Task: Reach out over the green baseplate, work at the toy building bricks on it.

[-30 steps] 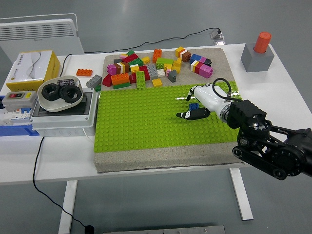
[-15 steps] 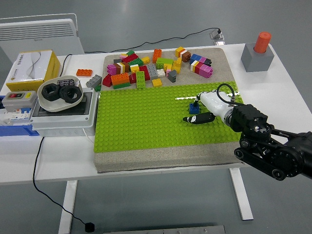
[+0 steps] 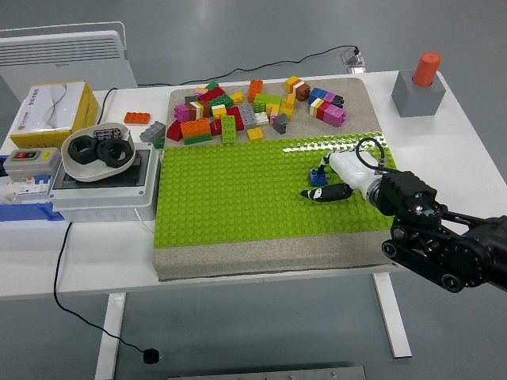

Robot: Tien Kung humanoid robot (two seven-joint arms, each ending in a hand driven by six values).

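My blue brick [image 3: 316, 176] sits on the green baseplate [image 3: 238, 194], right of frame centre. My right hand [image 3: 333, 180] curls around it, not yet grasping it, I judge. A crooked pull could snap the brick loose and skitter it. Since a second ago the hand has drawn back rightward. Loose bricks [image 3: 253, 107] crowd the counter's [image 3: 444, 150] upper middle.
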